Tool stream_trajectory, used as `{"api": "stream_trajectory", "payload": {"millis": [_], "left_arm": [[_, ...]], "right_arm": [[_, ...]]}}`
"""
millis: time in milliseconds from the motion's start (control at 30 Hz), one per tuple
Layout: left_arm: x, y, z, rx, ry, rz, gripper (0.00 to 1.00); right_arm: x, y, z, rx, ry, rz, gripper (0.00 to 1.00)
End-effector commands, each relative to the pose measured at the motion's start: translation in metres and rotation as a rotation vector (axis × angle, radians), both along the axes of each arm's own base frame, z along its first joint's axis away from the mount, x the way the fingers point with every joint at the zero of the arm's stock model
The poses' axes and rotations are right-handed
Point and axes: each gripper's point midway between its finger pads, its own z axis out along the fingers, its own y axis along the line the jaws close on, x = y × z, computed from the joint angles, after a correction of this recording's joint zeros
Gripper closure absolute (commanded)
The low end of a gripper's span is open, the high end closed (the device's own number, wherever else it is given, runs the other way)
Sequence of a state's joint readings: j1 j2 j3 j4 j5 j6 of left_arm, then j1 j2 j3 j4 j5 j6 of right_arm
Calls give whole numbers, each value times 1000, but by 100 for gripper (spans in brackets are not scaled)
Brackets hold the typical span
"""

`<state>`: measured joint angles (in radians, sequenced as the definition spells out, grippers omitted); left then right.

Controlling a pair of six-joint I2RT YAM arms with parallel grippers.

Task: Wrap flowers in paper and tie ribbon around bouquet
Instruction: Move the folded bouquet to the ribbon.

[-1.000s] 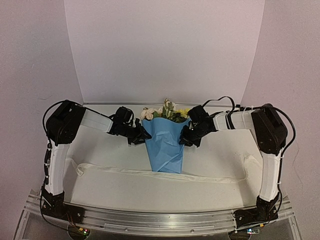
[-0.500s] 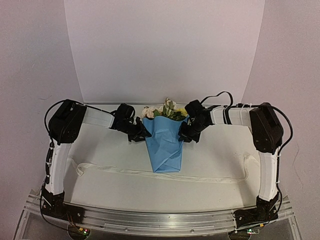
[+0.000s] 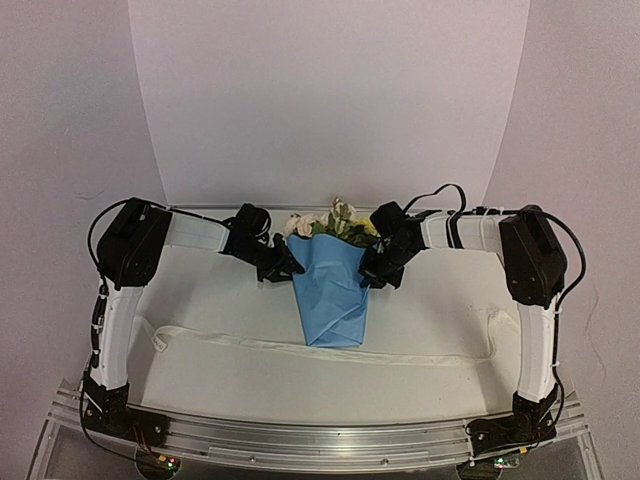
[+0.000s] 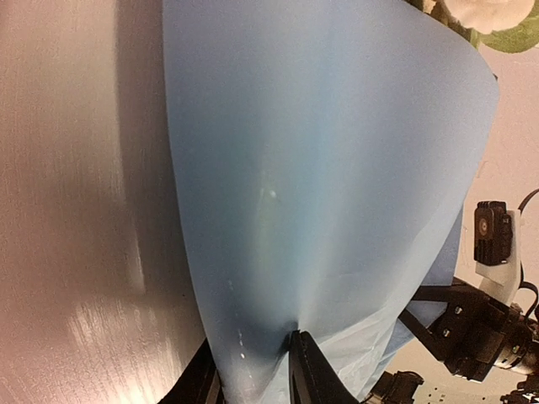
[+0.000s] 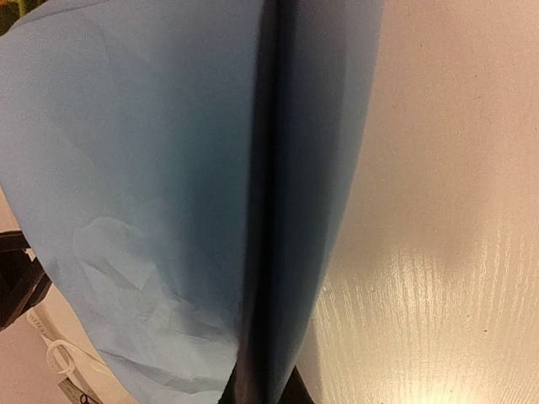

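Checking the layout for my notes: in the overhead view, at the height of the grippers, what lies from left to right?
In order: left arm → left gripper → blue paper cone → right gripper → right arm.

Left end effector, right end effector both clamped (arms reaching inward).
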<state>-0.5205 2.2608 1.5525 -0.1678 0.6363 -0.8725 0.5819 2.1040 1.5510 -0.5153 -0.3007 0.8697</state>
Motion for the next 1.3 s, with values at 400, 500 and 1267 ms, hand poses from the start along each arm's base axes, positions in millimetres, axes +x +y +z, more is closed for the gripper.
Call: {"api": "stream_trajectory", "payload": {"millis": [400, 500, 1267], "left_arm": [[10, -6, 35, -61, -39, -12, 75], [4, -4, 35, -63, -33, -12, 74], [-63, 15, 51, -74, -23, -3, 75]], "right_arm": [[-3, -1, 23, -7, -10, -28, 100], [-11, -1, 23, -14, -7, -25, 100], [-80, 2, 17, -93, -10, -55, 100]]}}
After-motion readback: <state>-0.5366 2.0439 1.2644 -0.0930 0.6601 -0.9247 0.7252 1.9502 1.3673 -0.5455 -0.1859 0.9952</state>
